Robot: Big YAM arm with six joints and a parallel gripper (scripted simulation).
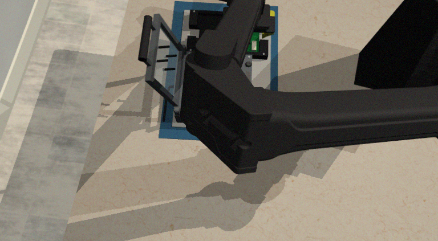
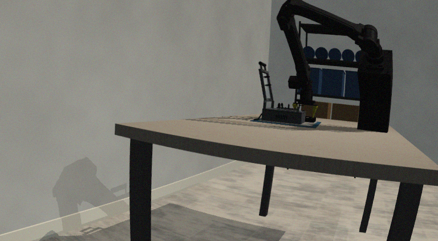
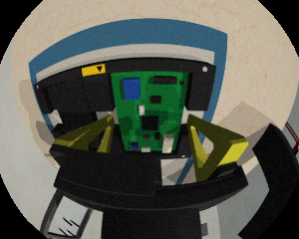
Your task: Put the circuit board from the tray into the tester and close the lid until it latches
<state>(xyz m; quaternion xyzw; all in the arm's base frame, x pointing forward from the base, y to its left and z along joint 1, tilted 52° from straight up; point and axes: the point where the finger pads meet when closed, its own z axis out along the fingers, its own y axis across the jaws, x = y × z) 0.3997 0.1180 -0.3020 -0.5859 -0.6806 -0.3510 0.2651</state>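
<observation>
The green circuit board [image 3: 149,112] lies face up in a pocket of the black tray [image 3: 77,96], seen in the wrist view. A sliver of the board [image 1: 255,43] shows past my arm in the top view. My gripper [image 3: 150,119] is open, its yellow fingers standing on either side of the board's long edges, with nothing between them gripped. I cannot tell how far the fingertips are above the tray. The tester [image 2: 283,115] stands beside the tray with its lid [image 1: 160,57] raised upright and its handle [image 1: 145,38] at the top. The tester's plate is mostly hidden by my arm.
Tray and tester sit on a blue mat [image 1: 272,78] on the table. The arm's black base block [image 2: 373,90] stands to the right. Shelves with blue containers [image 2: 332,80] are behind the table.
</observation>
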